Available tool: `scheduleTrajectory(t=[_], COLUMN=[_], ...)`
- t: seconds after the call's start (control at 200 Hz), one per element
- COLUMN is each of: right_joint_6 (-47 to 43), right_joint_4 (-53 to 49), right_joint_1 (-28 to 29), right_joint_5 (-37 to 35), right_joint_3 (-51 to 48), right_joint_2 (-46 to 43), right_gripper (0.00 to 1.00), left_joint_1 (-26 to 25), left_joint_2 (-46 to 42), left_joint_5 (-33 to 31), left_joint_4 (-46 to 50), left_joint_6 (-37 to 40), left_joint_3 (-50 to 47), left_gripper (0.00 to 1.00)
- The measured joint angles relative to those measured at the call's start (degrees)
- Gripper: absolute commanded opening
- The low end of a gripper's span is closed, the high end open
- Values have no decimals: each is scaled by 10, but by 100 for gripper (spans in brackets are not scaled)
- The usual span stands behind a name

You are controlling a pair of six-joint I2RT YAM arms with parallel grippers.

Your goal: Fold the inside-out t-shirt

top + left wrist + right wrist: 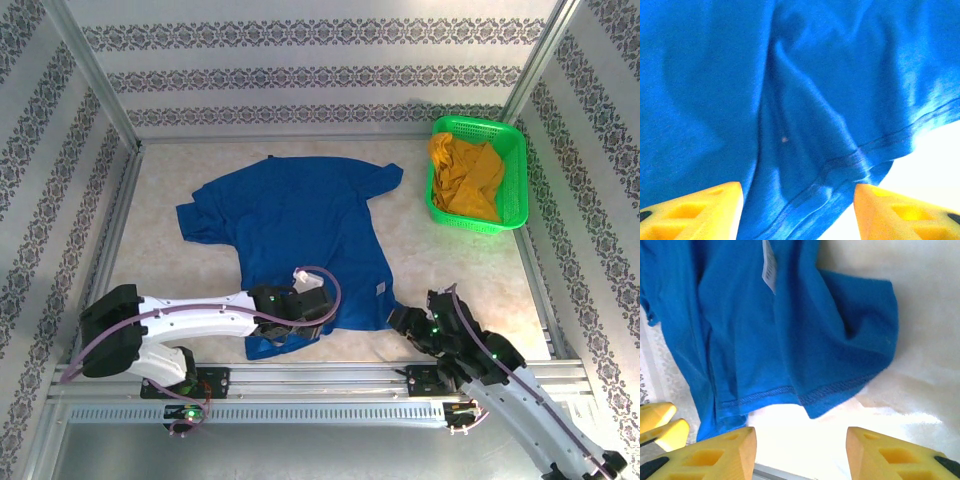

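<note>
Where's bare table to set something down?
Bare table right of the t-shirt, nearer than the green basket, and a strip between shirt and the left wall. Crowded along the near hem, where left gripper and right gripper sit.

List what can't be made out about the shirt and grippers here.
Top view: near hem of the shirt, partly hidden under the left arm.
Right wrist view: label print, too small to read.
Left wrist view: the left gripper, fingers cut off by the bottom edge.
</note>
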State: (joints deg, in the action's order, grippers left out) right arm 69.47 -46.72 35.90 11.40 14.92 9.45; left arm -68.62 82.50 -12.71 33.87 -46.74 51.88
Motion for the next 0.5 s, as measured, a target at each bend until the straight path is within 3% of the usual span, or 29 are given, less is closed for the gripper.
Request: scheduleTrajectory(t=[0.15, 0.245, 0.38, 0.5], right_joint_6=[29, 42, 45, 41], right_joint_4=[17, 44, 89, 114], right_joint_1=[46, 70, 95, 109], right_joint_5=[-26, -42, -57, -65], right_joint_3=[0, -1, 1, 13], right_joint_2=[22, 49, 116, 173], right_gripper=[50, 50, 50, 50], left_joint_1=[0, 0, 0, 0], left_joint_2=[16, 35, 62, 61], left_joint_5=[14, 23, 33, 34], left_joint_4=[-43, -62, -80, -96], left_joint_6=[0, -1, -5, -17], left_joint_3=[0, 0, -2, -18], left_gripper=[57, 49, 49, 42])
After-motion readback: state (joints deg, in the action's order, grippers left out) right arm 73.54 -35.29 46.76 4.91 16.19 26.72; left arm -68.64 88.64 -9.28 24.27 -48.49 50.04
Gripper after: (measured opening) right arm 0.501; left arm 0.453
